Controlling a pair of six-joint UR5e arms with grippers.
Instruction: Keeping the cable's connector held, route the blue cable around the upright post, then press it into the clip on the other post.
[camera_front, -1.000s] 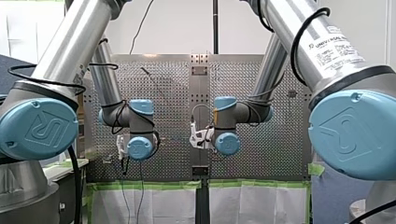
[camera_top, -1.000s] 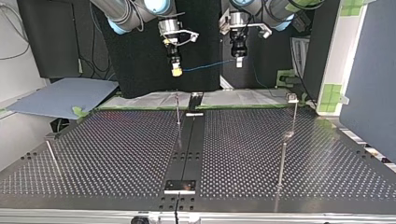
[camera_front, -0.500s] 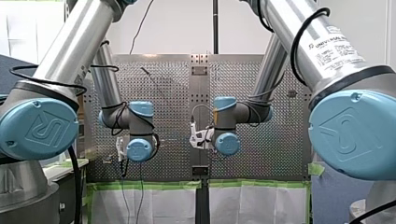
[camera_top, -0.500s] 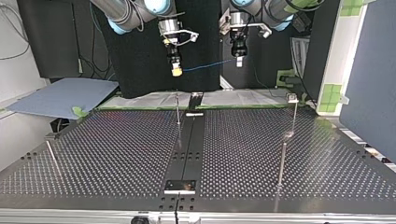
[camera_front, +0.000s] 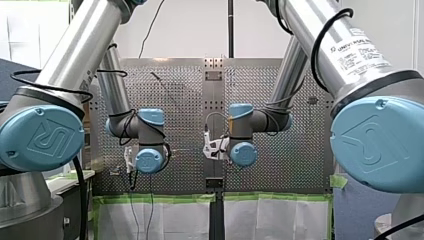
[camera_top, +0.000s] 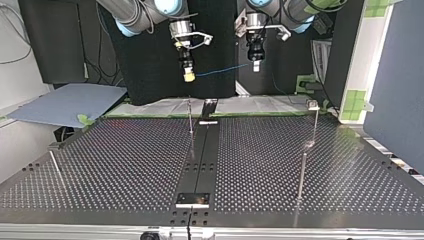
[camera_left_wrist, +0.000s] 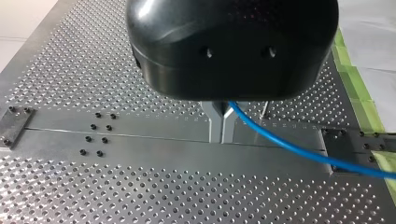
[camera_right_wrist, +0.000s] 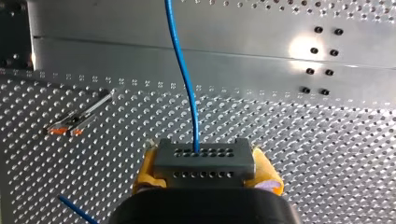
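**Cable strung between two pincers, high over the desk**

Top view: blue cable (camera_top: 222, 70) hangs in the air between both arms, well above the perforated desk (camera_top: 125, 160). Its long axis runs almost level across the view, rising slightly toward the view's right. It touches neither post.

Right pincer (camera_top: 189, 76), yellow pads, points down. Right wrist view: the pads are clamped on the two ends of a grey connector (camera_right_wrist: 204, 161). The connector's long side lies crosswise between them. The cable leaves the connector's face and runs straight ahead, away from the pincer. A second short bit of blue cable shows beside the pincer body.

Left pincer (camera_top: 255, 65) also points down. Left wrist view: the metal fingers (camera_left_wrist: 215, 122) are pinched together on the cable. From there it sweeps off sideways, out of view.

Thin upright post (camera_top: 190, 117) stands below the right pincer, near the desk's far edge. A second post (camera_top: 316, 125) carries the clip (camera_top: 313, 105) at its top, at the view's right.
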